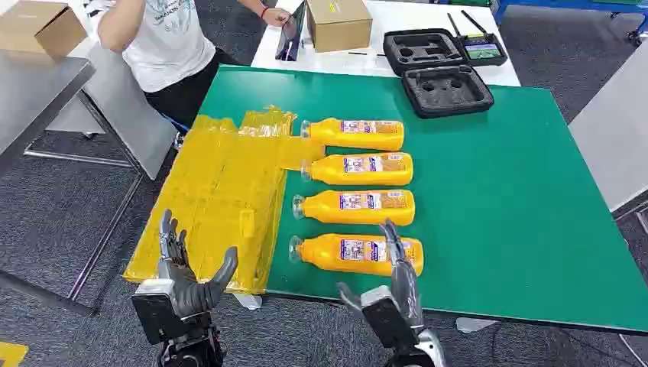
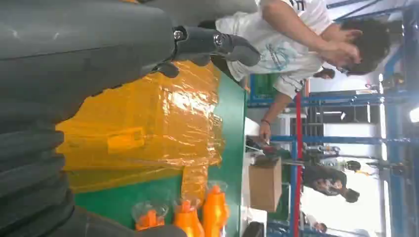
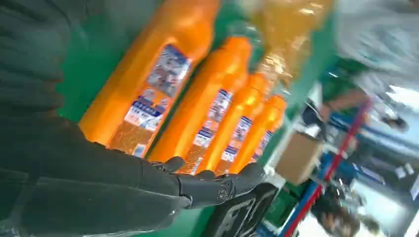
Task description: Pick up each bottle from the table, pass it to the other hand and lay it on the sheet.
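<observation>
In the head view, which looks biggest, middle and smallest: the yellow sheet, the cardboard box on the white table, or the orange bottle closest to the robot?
Largest to smallest:
1. yellow sheet
2. nearest orange bottle
3. cardboard box

The bottle and box look close in size, and the box sits farther from the camera, so that order is unsure.

Grey carpet floor [image 1: 46,206] surrounds the green bench [image 1: 535,214]. A white table [image 1: 390,38] behind carries a cardboard box [image 1: 338,23] and black foam cases [image 1: 439,73]. A grey table [image 1: 34,84] stands left.
</observation>
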You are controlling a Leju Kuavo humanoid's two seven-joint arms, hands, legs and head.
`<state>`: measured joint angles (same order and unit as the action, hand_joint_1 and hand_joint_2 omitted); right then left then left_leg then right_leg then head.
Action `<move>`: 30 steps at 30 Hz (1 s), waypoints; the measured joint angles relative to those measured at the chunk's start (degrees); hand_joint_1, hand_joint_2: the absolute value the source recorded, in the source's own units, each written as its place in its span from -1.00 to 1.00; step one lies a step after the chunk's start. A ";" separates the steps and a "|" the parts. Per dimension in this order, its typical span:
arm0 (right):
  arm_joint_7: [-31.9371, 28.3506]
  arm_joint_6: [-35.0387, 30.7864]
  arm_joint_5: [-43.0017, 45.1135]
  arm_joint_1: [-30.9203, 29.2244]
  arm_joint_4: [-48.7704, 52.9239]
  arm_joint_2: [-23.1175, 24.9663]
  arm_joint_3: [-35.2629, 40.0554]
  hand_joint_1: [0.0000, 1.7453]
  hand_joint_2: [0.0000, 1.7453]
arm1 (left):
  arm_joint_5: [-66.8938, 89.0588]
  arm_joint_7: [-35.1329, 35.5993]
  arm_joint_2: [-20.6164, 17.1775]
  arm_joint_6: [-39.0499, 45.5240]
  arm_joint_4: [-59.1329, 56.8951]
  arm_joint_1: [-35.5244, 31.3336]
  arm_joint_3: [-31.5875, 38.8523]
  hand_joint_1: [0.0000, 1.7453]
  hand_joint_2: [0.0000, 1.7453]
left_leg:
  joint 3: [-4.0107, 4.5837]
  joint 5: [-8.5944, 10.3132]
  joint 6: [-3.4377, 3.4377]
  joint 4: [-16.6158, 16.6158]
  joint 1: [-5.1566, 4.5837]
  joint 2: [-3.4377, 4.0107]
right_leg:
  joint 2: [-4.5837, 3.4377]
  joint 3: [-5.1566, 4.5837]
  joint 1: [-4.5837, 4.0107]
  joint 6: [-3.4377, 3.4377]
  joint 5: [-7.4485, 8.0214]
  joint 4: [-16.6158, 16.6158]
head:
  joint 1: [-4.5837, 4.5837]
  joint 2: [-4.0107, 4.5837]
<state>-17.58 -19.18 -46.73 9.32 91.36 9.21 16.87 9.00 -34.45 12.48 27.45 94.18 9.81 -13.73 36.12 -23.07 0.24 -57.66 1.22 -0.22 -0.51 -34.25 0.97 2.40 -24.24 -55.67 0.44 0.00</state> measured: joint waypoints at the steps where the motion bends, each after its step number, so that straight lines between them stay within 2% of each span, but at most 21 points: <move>1: 1.70 1.22 -2.41 -0.31 0.42 -0.75 -0.02 -1.00 1.00 | -0.15 -0.18 -0.07 -0.27 -0.18 -0.22 0.00 -1.00 1.00 | 0.00 0.00 0.00 0.00 0.00 0.00 | 0.00 0.00 0.00 0.00 0.01 0.00 | 0.02 0.00; 4: 6.08 4.92 -8.41 -1.79 0.90 -4.19 -0.02 -1.00 1.00 | -1.47 -1.11 -0.46 -0.51 -1.40 -1.35 0.00 -1.00 1.00 | 0.00 0.02 0.02 0.00 -0.02 0.00 | 0.00 0.02 0.01 0.01 0.02 0.00 | 0.00 0.00; 13: 13.16 15.22 -10.38 -11.18 -1.17 -13.64 2.84 -1.00 1.00 | -3.63 -2.19 -1.40 0.21 -4.02 -3.13 -0.15 -1.00 1.00 | -0.03 0.05 0.05 -0.01 -0.02 0.00 | 0.00 0.04 0.01 0.03 0.06 0.00 | 0.02 0.00; 23: 15.05 17.30 -11.80 -17.67 -8.20 -17.58 7.19 -1.00 1.00 | -4.59 -2.51 -1.93 0.70 -5.33 -4.07 -0.22 -1.00 1.00 | 0.01 0.04 0.05 -0.01 -0.02 0.00 | 0.00 0.02 0.00 0.03 0.05 -0.01 | 0.02 0.00; 30: 13.91 19.70 -7.63 -23.36 -15.66 -19.91 10.18 -1.00 1.00 | -6.05 -2.65 -2.36 0.76 -6.86 -5.82 -0.37 -1.00 1.00 | 0.01 0.10 0.11 -0.02 -0.02 -0.01 | 0.04 0.07 0.01 0.04 0.07 -0.01 | 0.02 0.00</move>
<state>-3.67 0.52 -54.36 -14.04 75.70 -10.71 27.06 2.95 -37.09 10.12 28.22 87.32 3.99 -14.10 36.13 -22.97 0.34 -57.68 1.19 -0.23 -0.47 -34.19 0.99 2.44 -24.17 -55.68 0.46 0.00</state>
